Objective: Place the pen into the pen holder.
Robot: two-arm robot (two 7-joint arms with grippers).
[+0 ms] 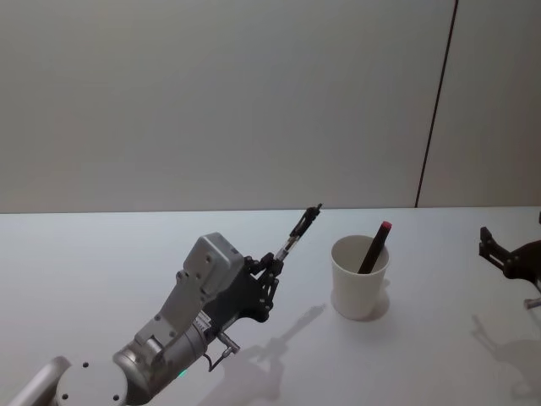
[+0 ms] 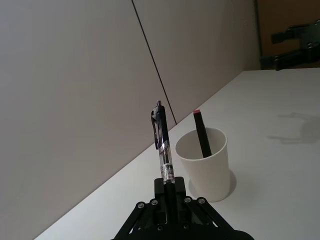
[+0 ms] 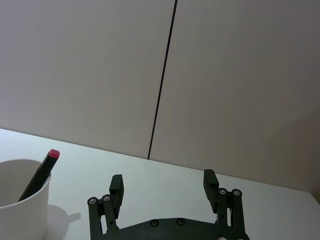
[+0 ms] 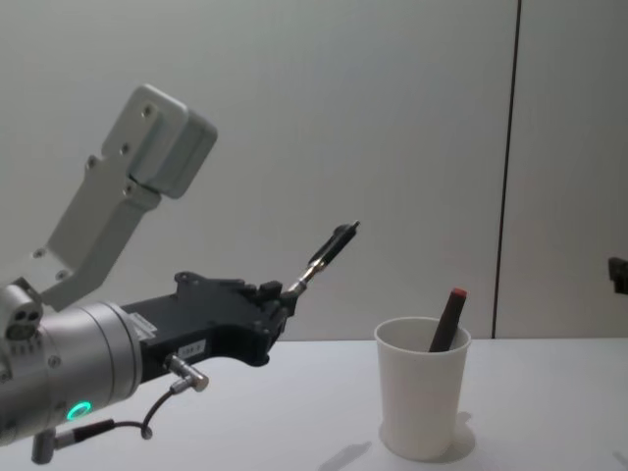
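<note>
**Listener:** What is the working end doing?

**Operator:** My left gripper (image 1: 272, 265) has its fingers pinched together on the lower end of the pen (image 1: 297, 233), a clear-barrelled click pen. The pen juts out at a slant with its clip end highest. It is in the air above the table (image 1: 101, 254), near the pen holder (image 1: 358, 286) and on its left side.

**Listener:** And the holder itself?

**Operator:** It is a white paper cup standing upright. A dark red-capped marker (image 1: 374, 247) already leans toward its right rim (so the free room is on the left). My right gripper (image 3: 163, 182) sits parked well off to the right, with its fingers apart.

**Listener:** How would you finish well?

**Operator:** I judge the pen has to travel over the cup's mouth and swing steep. Then it should go down on the open side, clear of rim and marker. I would release only once its end is inside, because a light cup tips at a nudge.
</note>
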